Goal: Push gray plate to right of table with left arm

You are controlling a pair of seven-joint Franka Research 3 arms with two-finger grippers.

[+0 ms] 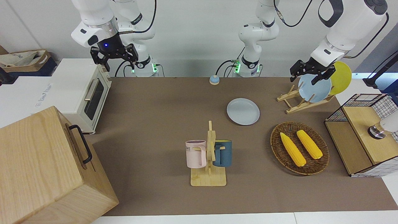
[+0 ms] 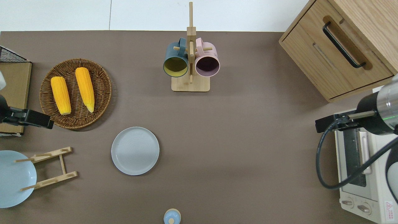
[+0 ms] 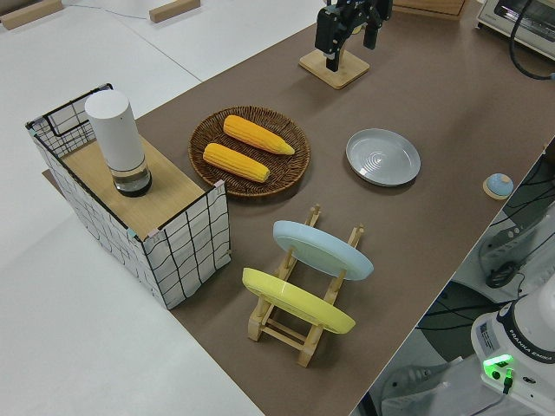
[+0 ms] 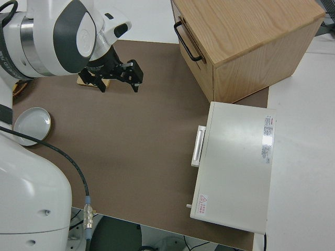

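Note:
The gray plate (image 1: 243, 111) lies flat on the brown table (image 1: 155, 102), between the mug tree and the robots; it also shows in the overhead view (image 2: 135, 151), the left side view (image 3: 382, 157) and the right side view (image 4: 32, 123). My left gripper (image 1: 306, 77) is open and empty, up in the air. The overhead view shows it (image 2: 31, 119) over the edge of the wicker basket (image 2: 76, 93), toward the left arm's end of the table, well apart from the plate. My right gripper (image 1: 114, 60) is open and parked.
A wooden rack (image 2: 60, 153) holds a sky-blue plate (image 1: 314, 88) and a yellow plate (image 1: 341, 77). Two corn cobs (image 2: 73, 90) lie in the basket. A mug tree (image 2: 190, 62), a small bell (image 2: 172, 217), a toaster oven (image 1: 84, 93), a wooden cabinet (image 2: 342, 46) and a wire shelf (image 1: 363, 133) stand around.

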